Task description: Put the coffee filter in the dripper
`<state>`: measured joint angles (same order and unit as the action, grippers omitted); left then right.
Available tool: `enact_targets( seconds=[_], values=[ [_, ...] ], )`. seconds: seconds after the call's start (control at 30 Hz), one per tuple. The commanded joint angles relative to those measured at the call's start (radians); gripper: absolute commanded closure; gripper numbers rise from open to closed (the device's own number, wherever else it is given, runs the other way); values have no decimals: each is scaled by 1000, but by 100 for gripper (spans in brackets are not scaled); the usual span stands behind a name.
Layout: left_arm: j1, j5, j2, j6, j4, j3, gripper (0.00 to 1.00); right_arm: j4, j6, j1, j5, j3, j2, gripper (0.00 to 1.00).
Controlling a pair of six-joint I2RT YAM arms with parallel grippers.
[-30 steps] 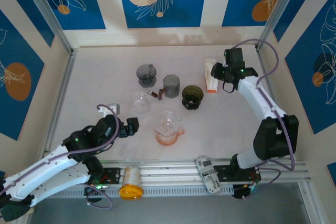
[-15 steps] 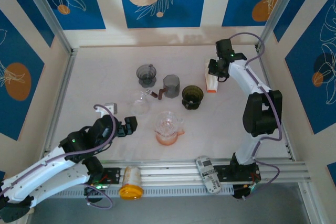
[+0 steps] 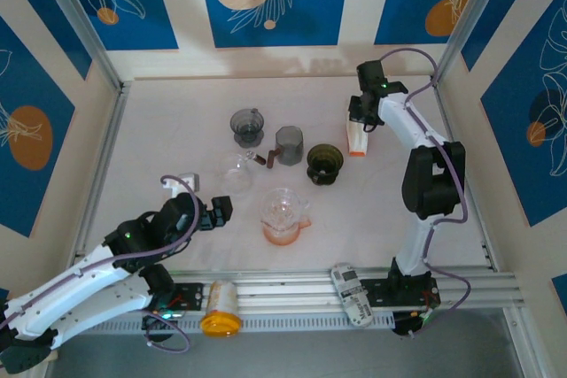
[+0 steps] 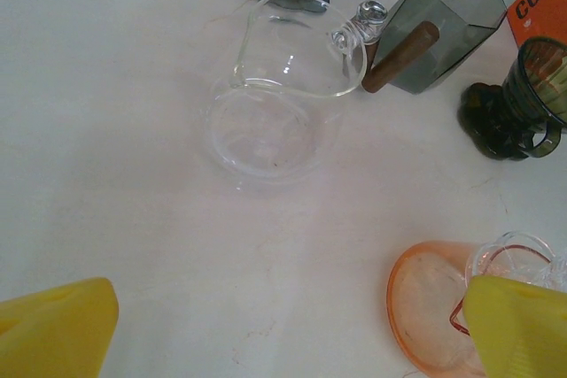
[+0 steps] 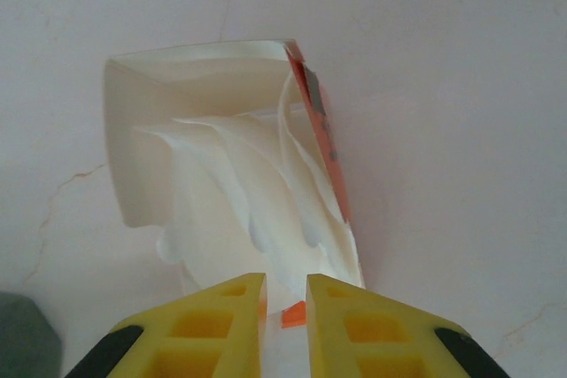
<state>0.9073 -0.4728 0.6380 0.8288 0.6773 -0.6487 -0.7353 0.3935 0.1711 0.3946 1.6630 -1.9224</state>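
Observation:
An opened white and orange filter box (image 3: 356,140) lies at the back right, with white coffee filters (image 5: 257,192) fanned out of its mouth. My right gripper (image 3: 359,121) sits at that mouth. In the right wrist view the right gripper (image 5: 285,298) has its yellow jaws nearly together, holding nothing, above the filters and an orange flap. A clear dripper (image 3: 283,210) on an orange base stands mid-table. My left gripper (image 3: 218,215) hovers left of it. Seen from the left wrist, the left gripper (image 4: 288,334) is open and empty, and the orange base (image 4: 434,303) lies by its right finger.
A dark green ribbed dripper (image 3: 324,164), a grey pitcher with a wooden handle (image 3: 285,146), a grey dripper (image 3: 248,126) and a clear glass server (image 3: 237,174) cluster mid-table. An orange-lidded jar (image 3: 219,319) and a flat device (image 3: 352,294) rest on the front rail.
My right arm came down a little over the mouth of the filter box, and its jaws narrowed. The left arm barely moved.

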Motion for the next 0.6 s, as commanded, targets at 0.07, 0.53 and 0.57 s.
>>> enact_targets(
  seconds=[0.07, 0.53, 0.57],
  values=[
    [-8, -16, 5, -10, -8, -12, 0, -28, -33, 5, 53, 41, -19, 80],
    [-8, -10, 7, -3, -7, -8, 0, -50, -44, 6, 47, 106, -63, 79],
    [-8, -10, 7, -2, -7, -8, 0, -51, -44, 7, 47, 106, -66, 79]
  ],
)
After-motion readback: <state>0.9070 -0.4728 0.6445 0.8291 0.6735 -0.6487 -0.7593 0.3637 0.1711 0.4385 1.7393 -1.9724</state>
